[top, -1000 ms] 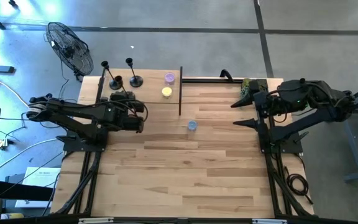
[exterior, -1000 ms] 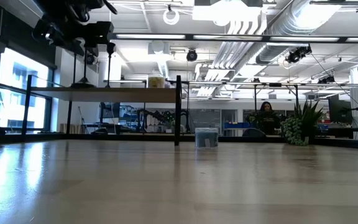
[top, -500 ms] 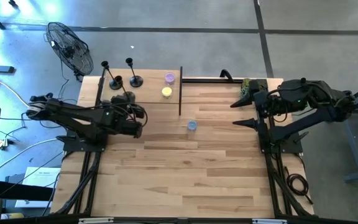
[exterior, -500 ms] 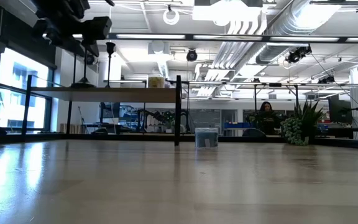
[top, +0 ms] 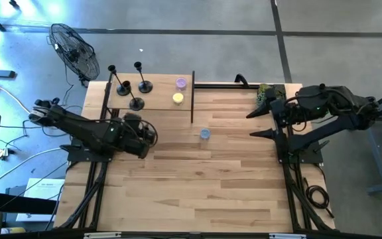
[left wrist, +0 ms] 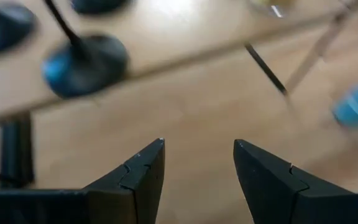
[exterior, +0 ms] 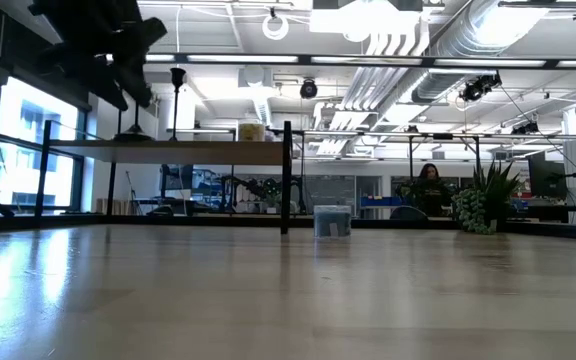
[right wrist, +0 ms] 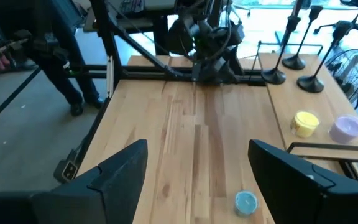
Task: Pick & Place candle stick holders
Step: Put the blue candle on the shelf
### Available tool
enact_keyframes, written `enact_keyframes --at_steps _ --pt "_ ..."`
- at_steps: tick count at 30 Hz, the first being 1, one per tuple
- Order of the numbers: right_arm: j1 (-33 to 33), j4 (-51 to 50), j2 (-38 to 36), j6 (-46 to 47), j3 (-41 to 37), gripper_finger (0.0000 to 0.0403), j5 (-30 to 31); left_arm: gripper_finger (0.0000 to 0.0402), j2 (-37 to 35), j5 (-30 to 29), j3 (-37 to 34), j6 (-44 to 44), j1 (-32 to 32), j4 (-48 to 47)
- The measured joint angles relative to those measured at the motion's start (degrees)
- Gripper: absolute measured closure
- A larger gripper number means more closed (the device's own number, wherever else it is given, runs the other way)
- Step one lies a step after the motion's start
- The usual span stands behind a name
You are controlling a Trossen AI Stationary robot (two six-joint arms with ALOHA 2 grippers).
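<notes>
The third of the candle stick holders now stands free on the raised shelf, at its front edge, in front of the two others near the shelf's back; a second ago the left hand was right at that spot with the holder under it. Since then the left hand has drawn back off the shelf and sits over the tabletop just in front of the shelf's front edge. In the left wrist view its fingers stand parted with nothing between them, and the holder's round base shows on the shelf ahead. My reading is that the placing is done: all three holders are on the shelf and upright, apart from one another. The right hand waits well to the side of the shelf, beyond its dark end post, open and empty. The small purple, yellow and blue candles have not moved.
</notes>
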Motion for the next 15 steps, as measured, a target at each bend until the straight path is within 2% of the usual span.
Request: enact_keyframes --at_steps 3,8,11,15 --pt "0.0 -2.1 0.0 0.0 0.0 0.0128 -0.2 0.0215 0.0 6.6 0.0 2.8 -2.6 4.1" --pt "0.0 -6.7 0.0 2.0 0.0 0.0128 -0.2 0.0215 0.0 19.0 0.0 9.2 -5.9 16.4" --pt "0.0 -9.0 0.3 3.8 0.0 0.0128 -0.4 0.0215 0.0 22.9 0.0 10.5 -7.4 24.2" --pt "0.0 -10.7 2.2 4.4 0.0 0.0128 -0.9 0.0215 0.0 25.2 0.0 10.6 -8.9 31.3"
